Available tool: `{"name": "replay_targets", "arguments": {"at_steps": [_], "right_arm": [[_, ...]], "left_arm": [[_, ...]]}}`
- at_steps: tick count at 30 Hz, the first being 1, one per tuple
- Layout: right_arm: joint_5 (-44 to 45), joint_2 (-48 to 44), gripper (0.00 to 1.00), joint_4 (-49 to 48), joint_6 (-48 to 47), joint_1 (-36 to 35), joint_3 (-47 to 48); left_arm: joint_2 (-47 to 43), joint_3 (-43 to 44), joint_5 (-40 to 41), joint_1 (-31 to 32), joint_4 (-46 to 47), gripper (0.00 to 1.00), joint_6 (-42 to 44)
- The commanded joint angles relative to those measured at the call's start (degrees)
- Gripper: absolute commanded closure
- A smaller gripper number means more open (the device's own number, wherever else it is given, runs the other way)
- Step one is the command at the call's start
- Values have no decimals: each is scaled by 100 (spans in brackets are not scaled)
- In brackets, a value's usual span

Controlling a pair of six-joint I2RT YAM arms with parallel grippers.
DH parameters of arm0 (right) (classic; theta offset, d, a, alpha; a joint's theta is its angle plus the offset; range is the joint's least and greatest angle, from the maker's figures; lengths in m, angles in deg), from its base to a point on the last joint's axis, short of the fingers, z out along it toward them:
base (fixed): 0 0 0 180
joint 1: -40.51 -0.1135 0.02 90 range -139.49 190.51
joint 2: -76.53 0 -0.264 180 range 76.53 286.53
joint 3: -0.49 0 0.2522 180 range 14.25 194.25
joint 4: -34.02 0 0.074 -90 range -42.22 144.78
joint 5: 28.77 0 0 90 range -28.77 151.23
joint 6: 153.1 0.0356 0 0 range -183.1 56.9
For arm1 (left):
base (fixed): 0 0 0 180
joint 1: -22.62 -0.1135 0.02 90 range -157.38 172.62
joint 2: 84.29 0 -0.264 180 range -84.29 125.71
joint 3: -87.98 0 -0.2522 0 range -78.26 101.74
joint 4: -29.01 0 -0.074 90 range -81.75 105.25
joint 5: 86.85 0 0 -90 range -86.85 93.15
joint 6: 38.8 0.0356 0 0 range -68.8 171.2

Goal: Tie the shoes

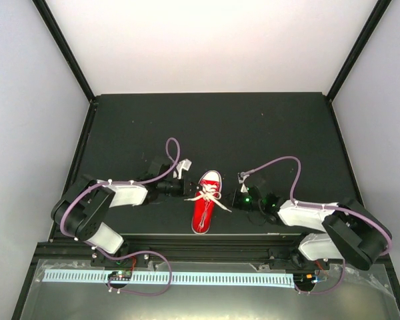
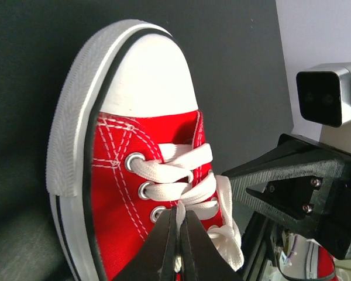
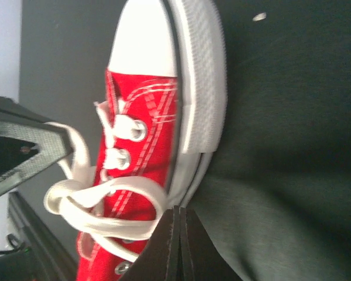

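Note:
The red sneaker with a white toe cap lies mid-table, toe pointing away. Its white laces are loosely knotted over the tongue, with loops spread to both sides. My left gripper is at the shoe's left side. In the left wrist view it is shut on a strand of white lace beside the eyelets of the shoe. My right gripper is at the shoe's right side. In the right wrist view it is shut with nothing between the jaws, tips beside the white sole, next to a lace loop.
The black mat covers the table, with white walls behind and at both sides. A metal rail runs along the near edge. Purple cables arch over both arms. The right gripper's fingers show in the left wrist view.

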Motion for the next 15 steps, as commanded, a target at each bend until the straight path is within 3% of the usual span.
{"name": "replay_targets", "arguments": {"at_steps": [1, 8, 12, 15], "right_arm": [[797, -257, 98, 673, -92, 25, 7], [1146, -389, 98, 859, -61, 26, -129], [364, -445, 98, -82, -281, 82, -228], [-178, -287, 82, -471, -293, 83, -16]], "left_arm": [[-281, -125, 424, 15, -26, 98, -56], [-520, -354, 699, -25, -121, 98, -161], [-484, -324, 386, -29, 14, 99, -121], [-484, -298, 249, -23, 61, 99, -64]]}}
